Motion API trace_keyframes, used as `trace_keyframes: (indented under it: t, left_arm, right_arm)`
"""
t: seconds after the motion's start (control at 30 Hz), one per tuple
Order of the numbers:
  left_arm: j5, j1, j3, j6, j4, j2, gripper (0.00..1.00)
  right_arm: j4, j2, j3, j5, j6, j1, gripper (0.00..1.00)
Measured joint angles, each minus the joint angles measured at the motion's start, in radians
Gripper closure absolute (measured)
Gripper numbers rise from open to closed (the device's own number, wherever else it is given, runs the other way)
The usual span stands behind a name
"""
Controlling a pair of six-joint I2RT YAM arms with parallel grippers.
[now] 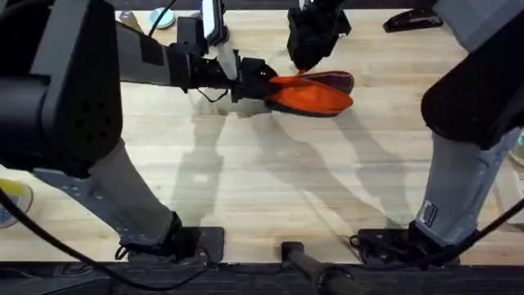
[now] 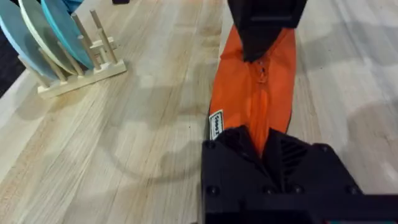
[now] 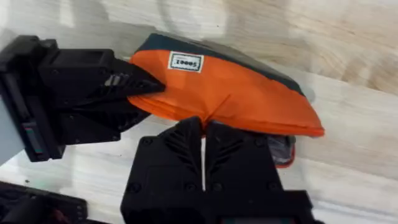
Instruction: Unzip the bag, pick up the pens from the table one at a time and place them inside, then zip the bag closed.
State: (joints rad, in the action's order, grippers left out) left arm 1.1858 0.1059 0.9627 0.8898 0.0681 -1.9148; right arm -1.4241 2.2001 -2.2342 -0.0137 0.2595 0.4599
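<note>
The orange bag (image 1: 321,97) lies on the table (image 1: 262,180) at the far middle, its navy base down. My left gripper (image 1: 255,82) is shut on the bag's left end; in the left wrist view its fingers (image 2: 239,146) pinch the orange fabric (image 2: 236,93). From above, my right gripper (image 1: 304,67) is shut on the zipper along the bag's top, seen as (image 3: 203,127) against the bag (image 3: 249,99). The zipper between the two grippers (image 2: 260,93) looks closed. The pens are out of view.
A wooden dish rack with blue and cream plates (image 2: 62,43) stands beyond the bag. A black object (image 1: 413,20) lies at the far right edge. A yellowish plate (image 1: 12,201) sits at the near left. Bare wood lies in front of the bag.
</note>
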Motion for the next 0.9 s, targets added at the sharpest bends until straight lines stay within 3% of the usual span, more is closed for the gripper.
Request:
trace_keyframes:
  t: [0.63,0.8,0.9]
  left_arm:
    - [0.006,-0.002,0.0,0.0,0.007,0.0,0.959]
    - [0.006,-0.002,0.0,0.0,0.007,0.0,0.959]
    - [0.004,-0.004,0.0,0.0,0.003,0.0,0.96]
  right_arm:
    - [-0.024,-0.04,-0.003,0.032,-0.007,-0.005,0.968]
    - [-0.041,-0.041,-0.003,0.033,-0.01,-0.025,0.968]
    - [-0.073,-0.071,-0.004,0.069,-0.022,-0.083,0.968]
